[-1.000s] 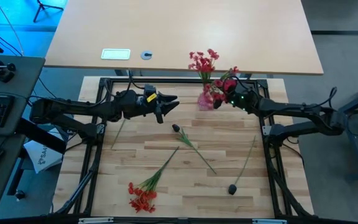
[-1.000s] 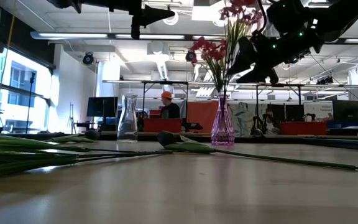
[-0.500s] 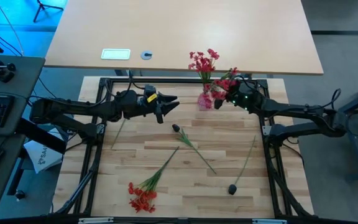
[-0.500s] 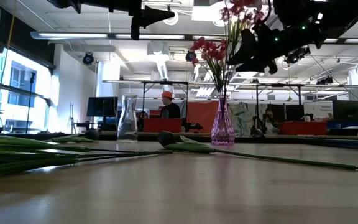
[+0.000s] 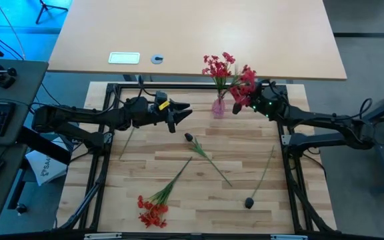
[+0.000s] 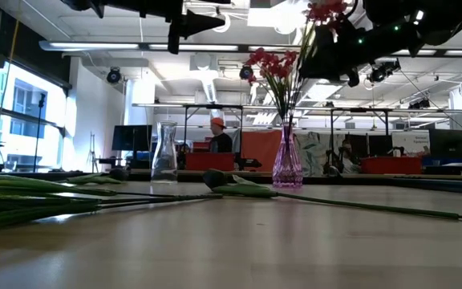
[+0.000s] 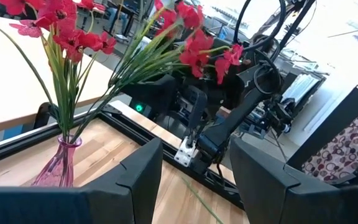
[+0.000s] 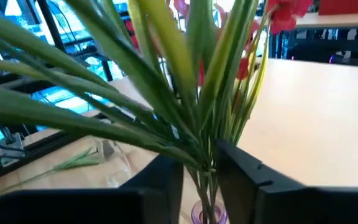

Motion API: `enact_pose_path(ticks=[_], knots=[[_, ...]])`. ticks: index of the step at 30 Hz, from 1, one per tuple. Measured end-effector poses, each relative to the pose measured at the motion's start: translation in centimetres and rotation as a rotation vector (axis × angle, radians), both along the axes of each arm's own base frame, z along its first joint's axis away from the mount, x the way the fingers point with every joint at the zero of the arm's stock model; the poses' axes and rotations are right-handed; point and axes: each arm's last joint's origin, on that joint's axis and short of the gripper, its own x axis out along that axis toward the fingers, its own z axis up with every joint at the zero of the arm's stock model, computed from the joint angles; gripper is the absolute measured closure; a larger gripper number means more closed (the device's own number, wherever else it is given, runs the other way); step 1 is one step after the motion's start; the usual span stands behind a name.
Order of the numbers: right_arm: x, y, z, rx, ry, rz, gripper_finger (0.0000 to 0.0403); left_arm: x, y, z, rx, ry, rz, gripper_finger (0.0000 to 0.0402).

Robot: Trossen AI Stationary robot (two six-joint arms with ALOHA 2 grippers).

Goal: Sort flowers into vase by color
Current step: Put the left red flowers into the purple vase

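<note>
While the right gripper (image 5: pixel 251 101) hangs just beside the pink vase (image 5: pixel 219 107) at the far edge of the wooden table (image 5: pixel 199 200), we note its two fingers (image 8: pixel 241 168) pinched on the stems of a red spray (image 5: pixel 244 81), whose stalks run down into the vase neck. We see a second red spray (image 5: pixel 217 65) already standing upright in the same vase. We find the left gripper (image 5: pixel 184 110) raised above the table's far left part, well apart from the vase, its fingers (image 7: pixel 138 174) spread and holding nothing. We record a clear glass vase (image 6: pixel 164 152), visible in the low view, standing left of the pink one with no flower in it that we can make out. We count four stems lying flat on the table: a dark bud (image 5: pixel 189 138) near the centre with its stem running toward the near side, another dark bud (image 5: pixel 249 202) at the near right with its stem pointing toward the far edge, a third red spray (image 5: pixel 152 210) at the near left, and one more dark bud at the left with its stem running out from under the left arm. We cannot locate any further bud from these views.
</note>
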Motion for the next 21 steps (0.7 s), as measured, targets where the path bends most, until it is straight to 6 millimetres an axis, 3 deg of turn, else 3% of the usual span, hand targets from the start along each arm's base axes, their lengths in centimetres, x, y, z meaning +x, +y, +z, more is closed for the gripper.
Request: enact_pose_path(ticks=[7,13,21], knots=[[0.0,-0.1,0.2,-0.009,-0.017,-0.007,0.0394,0.0,0.0,-0.1,0.0,0.006,0.001,0.0225],[0.0,-0.2,0.0,0.026,-0.037,-0.025,0.0397,0.0,0.0,-0.1,0.0,0.009,0.007,0.0225],[1.3,-0.5,-1.6,0.108,-0.015,-0.009,0.04,0.0,0.0,-0.1,0.0,0.009,0.014,0.0225]])
